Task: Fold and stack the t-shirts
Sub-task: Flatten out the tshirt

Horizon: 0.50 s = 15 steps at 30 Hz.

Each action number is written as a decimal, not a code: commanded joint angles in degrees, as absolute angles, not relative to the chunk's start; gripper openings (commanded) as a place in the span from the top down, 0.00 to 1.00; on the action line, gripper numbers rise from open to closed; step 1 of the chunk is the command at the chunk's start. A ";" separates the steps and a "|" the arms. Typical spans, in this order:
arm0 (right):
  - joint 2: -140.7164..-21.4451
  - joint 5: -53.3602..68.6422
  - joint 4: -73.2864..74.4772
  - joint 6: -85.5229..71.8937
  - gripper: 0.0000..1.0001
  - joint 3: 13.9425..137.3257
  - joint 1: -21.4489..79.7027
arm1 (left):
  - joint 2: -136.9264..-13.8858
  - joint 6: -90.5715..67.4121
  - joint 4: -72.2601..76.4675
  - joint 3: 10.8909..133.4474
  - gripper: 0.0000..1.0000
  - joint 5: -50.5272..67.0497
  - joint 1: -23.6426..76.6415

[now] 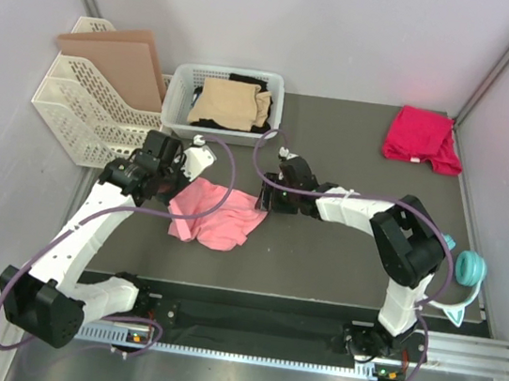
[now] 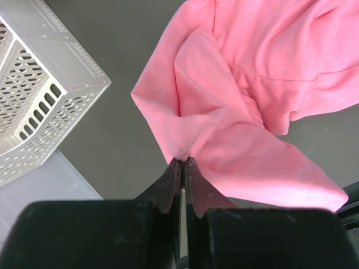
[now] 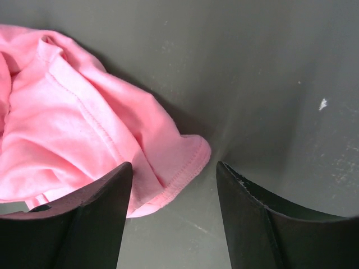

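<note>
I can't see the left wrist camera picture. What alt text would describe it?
The left hand, shut, pinches an edge of a crumpled pink t-shirt lying on a dark table. A white slotted container stands at upper left.

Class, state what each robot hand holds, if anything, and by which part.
The left hand pinches the crumpled light pink cloth t-shirt at a fold of its edge. The right hand is open, holding nothing.

L gripper (image 2: 183, 163): jaws closed, tips pinching a hem fold of the salmon-pink t-shirt (image 2: 241, 112). Shirt lies crumpled on dark grey worktop (image 2: 112, 33), spreading away fr. tips. White perforated plastic rack (image 2: 33, 95) at worktop edge, apart fr. shirt.
</note>
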State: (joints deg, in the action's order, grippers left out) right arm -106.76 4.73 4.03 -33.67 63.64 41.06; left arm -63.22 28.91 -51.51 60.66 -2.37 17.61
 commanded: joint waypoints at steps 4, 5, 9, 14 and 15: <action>-107.40 7.65 0.44 -34.89 0.41 63.90 40.17 | -62.32 29.00 -49.83 60.38 1.00 -1.14 17.14; -107.58 7.82 0.44 -34.89 0.43 63.90 39.90 | -62.23 28.92 -49.83 60.38 1.00 -1.06 17.14; -109.33 9.05 -1.05 -34.89 0.47 64.77 39.38 | -61.96 28.65 -49.66 59.85 1.00 -0.88 17.14; -110.57 9.76 -1.58 -35.24 0.53 65.48 38.85 | -61.88 28.56 -49.57 59.50 1.00 -0.97 17.14; -110.83 9.76 -1.67 -35.24 0.53 65.48 38.76 | -61.88 28.56 -49.48 59.50 1.00 -0.97 17.14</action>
